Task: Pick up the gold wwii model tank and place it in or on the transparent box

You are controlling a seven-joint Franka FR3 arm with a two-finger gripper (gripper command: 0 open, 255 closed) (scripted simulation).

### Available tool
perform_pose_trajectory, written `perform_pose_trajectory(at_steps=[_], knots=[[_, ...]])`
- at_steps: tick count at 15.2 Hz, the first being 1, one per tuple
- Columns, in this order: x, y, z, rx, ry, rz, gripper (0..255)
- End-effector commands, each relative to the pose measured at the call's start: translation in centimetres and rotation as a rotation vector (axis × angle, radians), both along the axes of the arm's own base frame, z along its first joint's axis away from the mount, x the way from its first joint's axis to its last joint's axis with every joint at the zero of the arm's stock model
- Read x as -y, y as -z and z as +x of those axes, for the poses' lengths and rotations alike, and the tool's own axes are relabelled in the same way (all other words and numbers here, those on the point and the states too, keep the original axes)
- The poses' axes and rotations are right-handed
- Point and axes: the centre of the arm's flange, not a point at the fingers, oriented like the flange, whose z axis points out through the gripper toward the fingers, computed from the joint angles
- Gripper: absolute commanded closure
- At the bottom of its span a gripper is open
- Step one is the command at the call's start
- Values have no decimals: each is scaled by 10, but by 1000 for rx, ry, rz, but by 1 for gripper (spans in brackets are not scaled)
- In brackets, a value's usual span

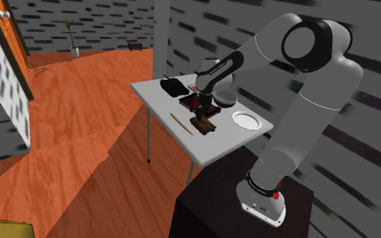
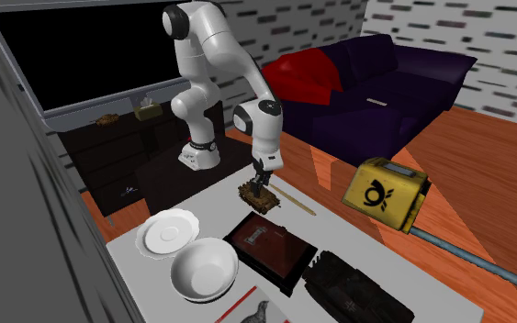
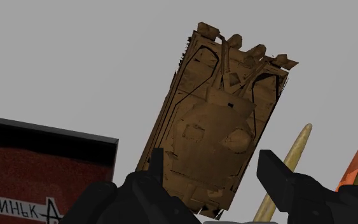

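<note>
Claw [image 3: 212, 175] open, gripping nothing, directly above the tank [image 3: 217, 114] on the desk [image 3: 75, 63]. Tank's long axis runs crosswise to the closing line, so the fingers straddle its narrow width.

The brown-gold model tank [image 3: 219, 121] stands upright on the table [image 3: 75, 63], near the flat dark-rimmed red box [image 2: 270, 246].

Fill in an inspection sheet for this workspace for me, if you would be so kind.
Surface: white table, one level top.
Job's things: brown-gold tank resting on the table; flat dark box with a red inside lies close by.
Clutter: white bowl, white plate, thin stick, dark object.
Grippers: gripper open, low over the tank's end.
Cables: nothing seen.
Surroundings: dark sofa, yellow box, orange floor.
</note>
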Motion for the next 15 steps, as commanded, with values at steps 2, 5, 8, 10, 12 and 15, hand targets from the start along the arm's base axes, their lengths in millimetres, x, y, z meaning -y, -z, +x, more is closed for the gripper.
perform_pose_trajectory(at_steps=[2, 5, 8, 10, 12, 15], knots=[[0, 0, 0, -2, 1, 0, 255], [0, -15, 0, -2, 1, 0, 255], [0, -31, 0, -2, 1, 0, 255], [0, -42, 0, -2, 1, 0, 255], [0, -52, 0, -2, 1, 0, 255], [0, -68, 0, -2, 1, 0, 255]])
